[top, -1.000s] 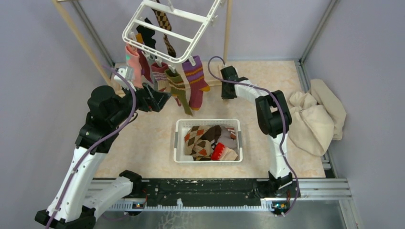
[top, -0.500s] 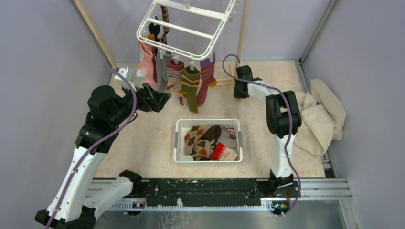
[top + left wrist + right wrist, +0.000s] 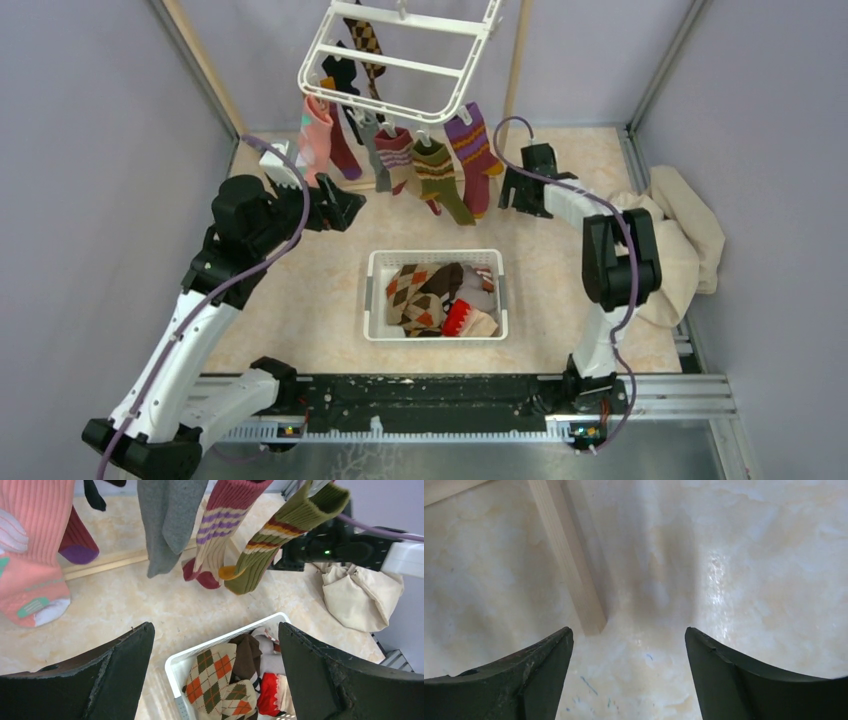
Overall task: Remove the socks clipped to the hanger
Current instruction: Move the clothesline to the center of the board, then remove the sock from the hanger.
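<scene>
The white hanger (image 3: 400, 62) hangs tilted at the top of the overhead view. Clipped along its near rim are socks: pink (image 3: 316, 140), grey (image 3: 372, 152), maroon-striped (image 3: 397, 150), olive-striped (image 3: 440, 178) and purple (image 3: 472, 148). A black sock (image 3: 345, 75) and a brown argyle one (image 3: 366, 38) hang farther back. My left gripper (image 3: 345, 205) is open, empty, just right of and below the pink sock (image 3: 30, 555); its jaws (image 3: 215, 680) frame the basket. My right gripper (image 3: 512, 190) sits right of the purple sock, open and empty (image 3: 629, 670), over bare floor.
A white slotted basket (image 3: 372, 290) holding several socks stands mid-table below the hanger. A beige cloth heap (image 3: 670, 240) lies at the right edge. Wooden rack poles (image 3: 515, 70) rise at the back, and a wooden base bar (image 3: 569, 555) lies on the floor.
The right gripper has opened and its arm has drawn off to the right. The hanger and its socks have swung to the right. The left arm has shifted slightly right.
</scene>
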